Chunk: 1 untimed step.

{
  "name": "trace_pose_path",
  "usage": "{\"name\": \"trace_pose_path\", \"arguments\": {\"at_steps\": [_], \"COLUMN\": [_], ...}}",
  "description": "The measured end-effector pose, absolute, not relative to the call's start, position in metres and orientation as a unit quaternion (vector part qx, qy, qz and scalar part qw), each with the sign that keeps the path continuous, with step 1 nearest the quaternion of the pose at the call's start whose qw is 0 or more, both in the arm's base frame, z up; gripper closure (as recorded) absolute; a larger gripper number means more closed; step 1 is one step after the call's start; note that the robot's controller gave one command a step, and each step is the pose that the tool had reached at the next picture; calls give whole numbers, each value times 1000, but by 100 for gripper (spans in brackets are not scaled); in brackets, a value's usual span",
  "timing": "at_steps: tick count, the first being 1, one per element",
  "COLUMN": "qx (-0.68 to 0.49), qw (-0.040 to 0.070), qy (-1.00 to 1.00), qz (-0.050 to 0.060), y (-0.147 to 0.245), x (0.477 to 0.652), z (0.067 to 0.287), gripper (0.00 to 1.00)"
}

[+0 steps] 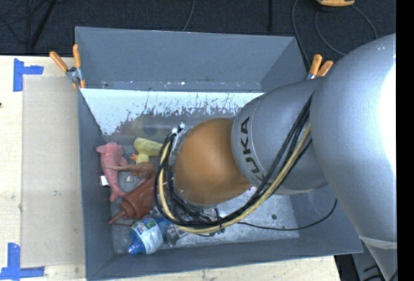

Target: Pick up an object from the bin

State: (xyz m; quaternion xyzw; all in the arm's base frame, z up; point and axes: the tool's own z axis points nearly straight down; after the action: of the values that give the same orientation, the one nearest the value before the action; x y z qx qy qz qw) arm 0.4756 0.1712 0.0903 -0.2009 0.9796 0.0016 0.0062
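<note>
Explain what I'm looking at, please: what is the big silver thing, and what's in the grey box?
One camera looks down from above, a bit to one side. The silver thing is a robot arm reaching in from the right; the orange dome is a cover on its wrist. The grey box is a metal bin. On its floor, left of the wrist, lie a pink toy, a yellow piece, a reddish-brown toy and a small bottle. The wrist hides what is under it, so I cannot tell whether anything is held.
</note>
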Motion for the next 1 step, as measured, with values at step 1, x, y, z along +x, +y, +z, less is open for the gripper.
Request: {"name": "trace_pose_path", "arguments": {"at_steps": [1], "qx": [-200], "qw": [4], "qy": [980], "qz": [1], "y": [171], "x": [475], "z": [92], "gripper": [100]}}
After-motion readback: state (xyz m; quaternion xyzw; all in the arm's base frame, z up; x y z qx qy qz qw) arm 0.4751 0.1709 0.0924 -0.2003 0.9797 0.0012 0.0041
